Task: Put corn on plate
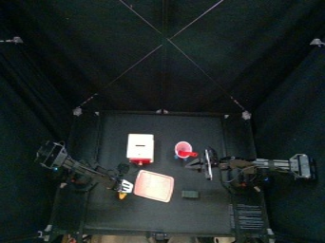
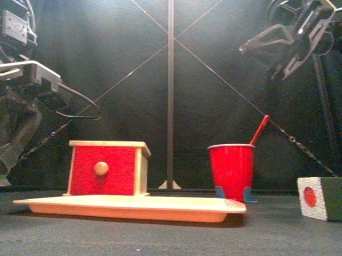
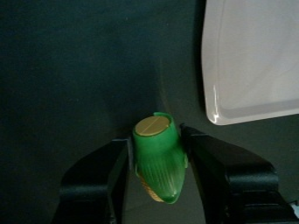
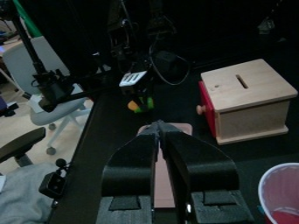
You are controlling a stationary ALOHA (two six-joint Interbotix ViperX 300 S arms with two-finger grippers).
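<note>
My left gripper (image 3: pixel 158 144) is shut on the corn (image 3: pixel 156 157), a small piece with a green husk and a yellow end that stands between the jaws. In the top view the corn (image 1: pixel 124 187) and the left gripper (image 1: pixel 124 184) are just off the left edge of the salmon-pink plate (image 1: pixel 155 186). The plate's corner (image 3: pixel 251 61) lies a short way from the corn, not touching it. The plate (image 2: pixel 134 205) lies flat at the table's front. My right gripper (image 4: pixel 163 131) hangs shut and empty over the table's right half (image 1: pixel 203 163).
A wooden box with a red front (image 2: pixel 107 168) stands behind the plate, and a red cup (image 2: pixel 231 170) with a red stick stands to its right. A white block with a red mark (image 2: pixel 318 197) is at the far right. A small dark green block (image 1: pixel 188 195) lies right of the plate.
</note>
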